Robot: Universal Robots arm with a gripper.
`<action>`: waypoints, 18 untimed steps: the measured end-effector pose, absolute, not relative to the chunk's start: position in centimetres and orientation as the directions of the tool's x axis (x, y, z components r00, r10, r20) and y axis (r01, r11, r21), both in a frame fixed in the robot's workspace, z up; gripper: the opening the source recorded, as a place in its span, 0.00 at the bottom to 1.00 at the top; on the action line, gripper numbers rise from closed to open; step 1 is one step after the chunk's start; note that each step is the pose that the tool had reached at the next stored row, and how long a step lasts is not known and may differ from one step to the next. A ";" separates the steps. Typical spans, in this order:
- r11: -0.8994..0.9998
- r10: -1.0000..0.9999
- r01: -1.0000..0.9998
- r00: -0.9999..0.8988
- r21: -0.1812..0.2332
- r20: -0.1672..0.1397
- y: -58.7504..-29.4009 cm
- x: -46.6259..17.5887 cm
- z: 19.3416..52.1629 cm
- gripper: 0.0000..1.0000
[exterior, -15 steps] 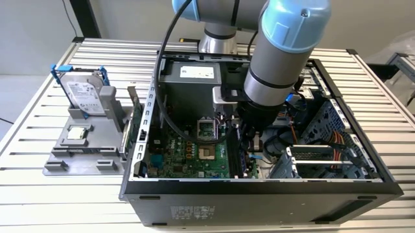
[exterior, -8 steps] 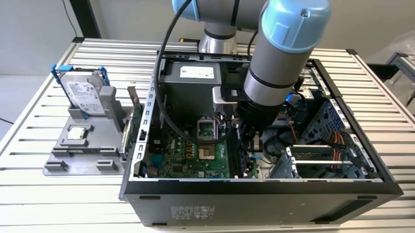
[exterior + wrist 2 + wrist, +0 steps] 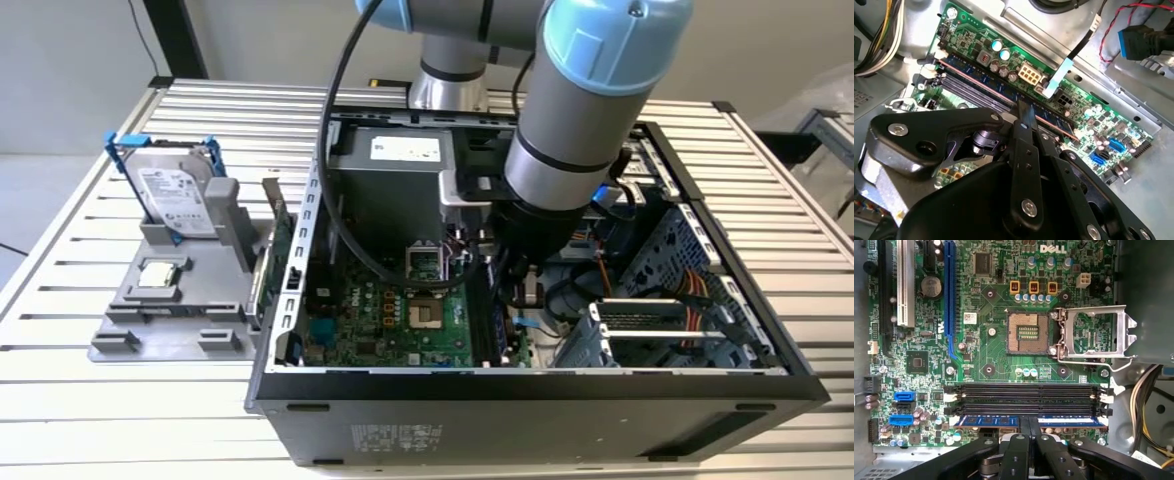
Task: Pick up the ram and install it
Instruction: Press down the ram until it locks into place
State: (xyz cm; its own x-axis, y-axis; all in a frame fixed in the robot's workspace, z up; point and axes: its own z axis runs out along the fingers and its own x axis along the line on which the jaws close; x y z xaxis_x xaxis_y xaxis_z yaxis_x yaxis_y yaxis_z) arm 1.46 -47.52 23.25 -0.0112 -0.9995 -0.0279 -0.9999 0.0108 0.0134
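The grey-and-blue robot arm (image 3: 574,120) reaches down into the open black computer case (image 3: 534,395) on the slatted metal worktop (image 3: 80,400). In the first wrist view the black gripper (image 3: 1029,432) has its jaws closed on the ram (image 3: 1029,421), a long, thin, dark blue circuit-board stick, pinched at mid-length. The stick lies along the nearest of the black memory slots (image 3: 1029,396) on the green motherboard (image 3: 994,350), apparently in it or just above. Such a stick is light and stiff but brittle, I'd judge; holding the middle of its long edges looks right, with any push kept straight. Room is tight: the white slot latches (image 3: 1108,399) sit at the ends, the silver processor socket frame (image 3: 1094,335) beside, yellow cables (image 3: 1149,405) and the case wall near.
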 end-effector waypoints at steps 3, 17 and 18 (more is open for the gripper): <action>0.011 -1.000 -1.000 -0.011 0.013 -0.028 -47.5 1.5 23.6 0.00; 0.011 -1.000 -1.000 -0.011 0.013 -0.028 -47.5 1.5 25.7 0.00; 0.011 -1.000 -1.000 -0.011 0.013 -0.028 -47.5 1.5 25.8 0.00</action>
State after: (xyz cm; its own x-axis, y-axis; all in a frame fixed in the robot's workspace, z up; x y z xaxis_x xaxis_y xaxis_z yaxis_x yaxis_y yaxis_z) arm 1.46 -47.52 25.84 -0.0112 -0.9995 -0.0278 -0.9999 0.0108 0.0134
